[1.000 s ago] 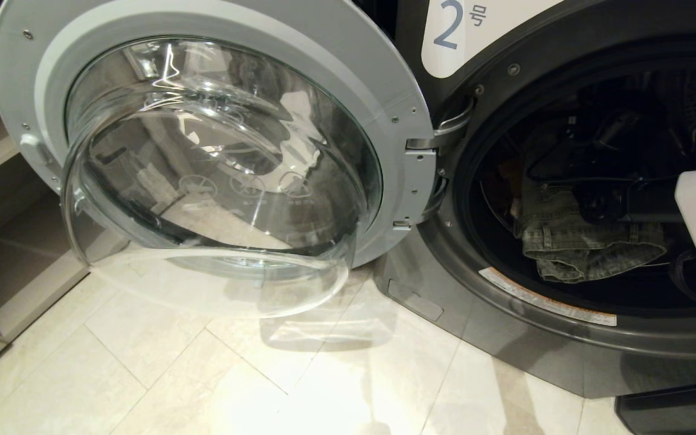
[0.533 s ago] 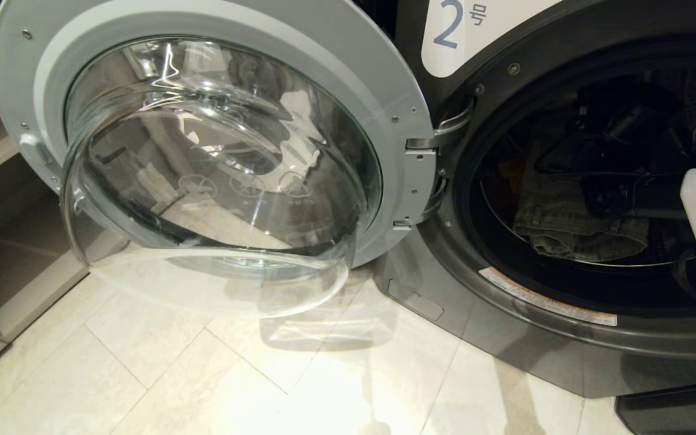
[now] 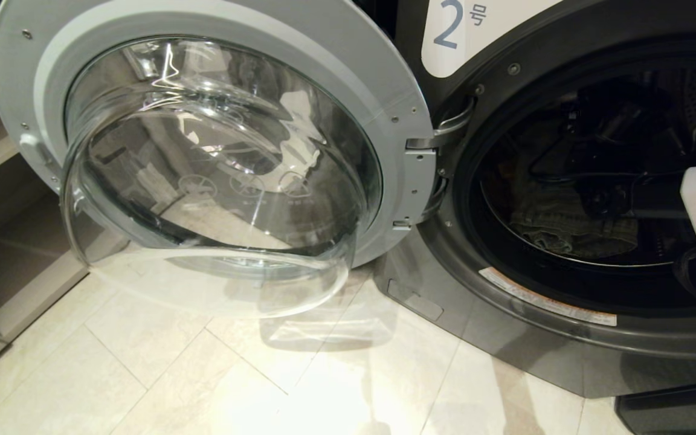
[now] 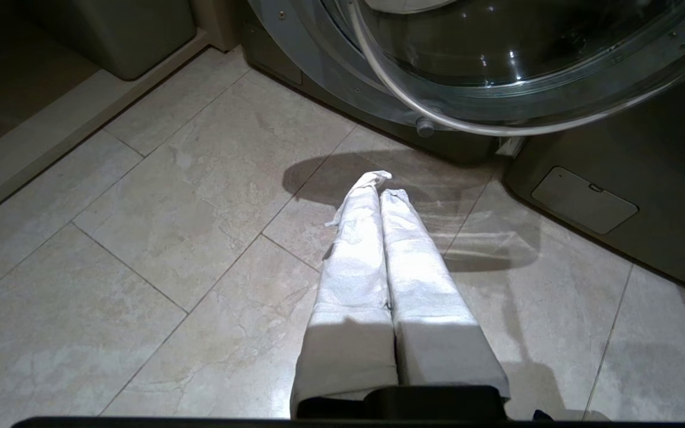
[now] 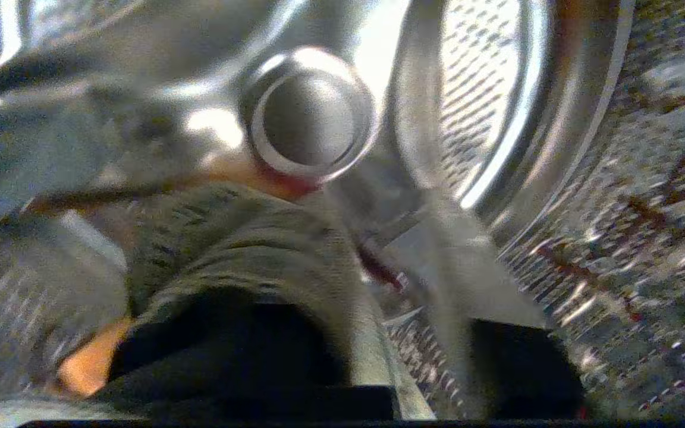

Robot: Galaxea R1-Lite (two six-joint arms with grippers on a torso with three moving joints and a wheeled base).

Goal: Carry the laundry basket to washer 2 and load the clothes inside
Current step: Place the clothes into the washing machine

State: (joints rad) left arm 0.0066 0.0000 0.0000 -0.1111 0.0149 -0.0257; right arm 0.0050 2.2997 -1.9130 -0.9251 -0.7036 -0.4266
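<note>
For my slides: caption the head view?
Washer 2, door open, olive garment in drum.

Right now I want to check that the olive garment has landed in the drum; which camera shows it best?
The head view: the olive garment shows partly and dimly, still at the gripper inside washer 2. The right wrist view shows it close but blurred. The left wrist view shows none of it.

Warm overhead light glares off the floor tiles; the drum interior is dim and motion-blurred.
</note>
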